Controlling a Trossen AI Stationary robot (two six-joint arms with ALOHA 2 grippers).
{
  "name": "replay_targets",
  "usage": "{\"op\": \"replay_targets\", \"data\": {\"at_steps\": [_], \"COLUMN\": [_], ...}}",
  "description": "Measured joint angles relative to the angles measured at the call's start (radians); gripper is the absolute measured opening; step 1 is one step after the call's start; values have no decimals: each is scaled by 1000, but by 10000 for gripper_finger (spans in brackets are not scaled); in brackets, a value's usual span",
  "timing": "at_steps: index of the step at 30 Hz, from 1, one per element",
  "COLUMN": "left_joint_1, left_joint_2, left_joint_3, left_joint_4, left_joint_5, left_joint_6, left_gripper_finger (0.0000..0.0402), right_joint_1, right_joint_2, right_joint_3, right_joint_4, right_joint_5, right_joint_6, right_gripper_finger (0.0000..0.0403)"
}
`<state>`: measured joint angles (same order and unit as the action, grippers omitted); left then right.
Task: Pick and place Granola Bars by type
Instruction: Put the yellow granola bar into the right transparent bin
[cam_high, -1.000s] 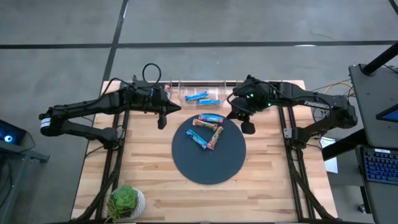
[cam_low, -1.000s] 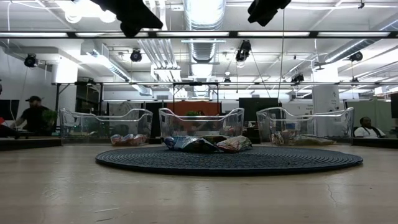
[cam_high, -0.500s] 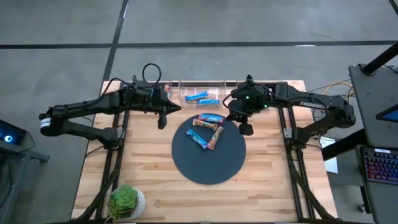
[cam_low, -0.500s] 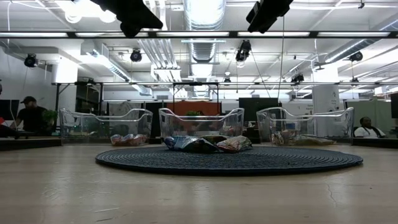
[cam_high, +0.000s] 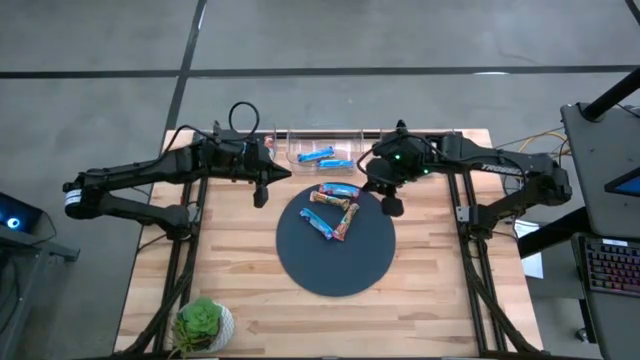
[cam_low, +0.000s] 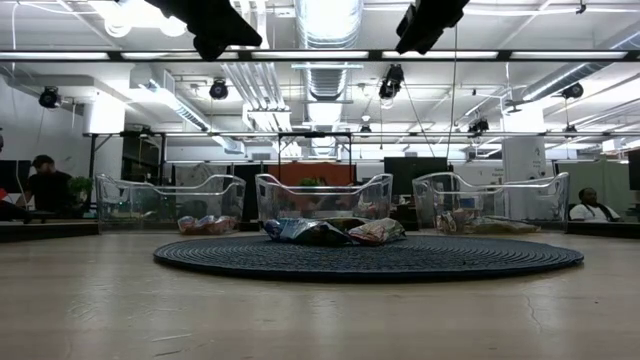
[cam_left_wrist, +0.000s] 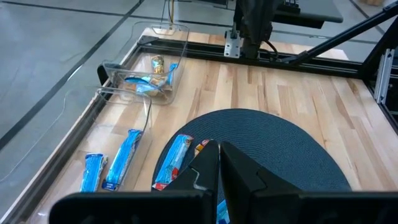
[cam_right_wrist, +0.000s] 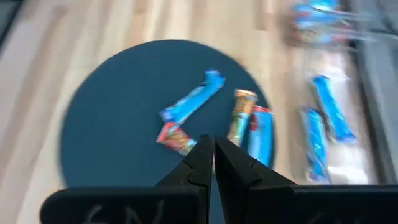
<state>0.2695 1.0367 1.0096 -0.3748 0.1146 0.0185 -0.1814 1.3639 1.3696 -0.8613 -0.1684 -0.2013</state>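
Note:
Several granola bars lie together on the far part of a dark round mat (cam_high: 336, 255): a blue-and-red one (cam_high: 337, 191), two brown-tan ones (cam_high: 347, 215) and a bright blue one (cam_high: 320, 224). Two more blue bars (cam_high: 326, 158) lie in a clear bin at the table's far edge. My left gripper (cam_high: 262, 196) hangs shut above the table, left of the mat. My right gripper (cam_high: 393, 207) hangs shut above the mat's far right rim. In the right wrist view its fingers (cam_right_wrist: 208, 146) point down toward the bars (cam_right_wrist: 239, 115).
Three clear bins (cam_low: 320, 197) stand in a row along the far edge; the right one (cam_left_wrist: 152, 78) holds brown and blue bars. A potted plant (cam_high: 203, 324) sits at the near left corner. Bare wood lies on both sides of the mat.

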Motion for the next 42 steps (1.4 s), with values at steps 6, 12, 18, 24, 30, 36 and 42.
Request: {"op": "replay_targets", "data": {"at_steps": [6, 12, 18, 24, 30, 36, 42], "left_joint_1": [0, 0, 0, 0, 0, 0, 0], "left_joint_2": [0, -1, -1, -1, -1, -1, -1], "left_joint_3": [0, 0, 0, 0, 0, 0, 0], "left_joint_4": [0, -3, -4, -5, -9, -9, -10], "left_joint_5": [0, 0, 0, 0, 0, -1, -1], "left_joint_6": [7, 7, 8, 8, 11, 13, 13], "left_gripper_finger": [0, 0, 0, 0, 0, 0, 0], "right_joint_1": [-14, -13, -19, -27, -41, -69, -93], "right_joint_2": [74, 190, 281, 367, 430, 489, 519], "right_joint_3": [-3, -3, -3, -3, 24, 111, 129], "right_joint_4": [14, 17, 48, 93, 104, 102, 109], "right_joint_5": [68, 67, 67, 64, 58, 55, 35], "right_joint_6": [93, 124, 131, 165, 182, 179, 165], "right_gripper_finger": [27, 89, 150, 194, 210, 210, 210]}}
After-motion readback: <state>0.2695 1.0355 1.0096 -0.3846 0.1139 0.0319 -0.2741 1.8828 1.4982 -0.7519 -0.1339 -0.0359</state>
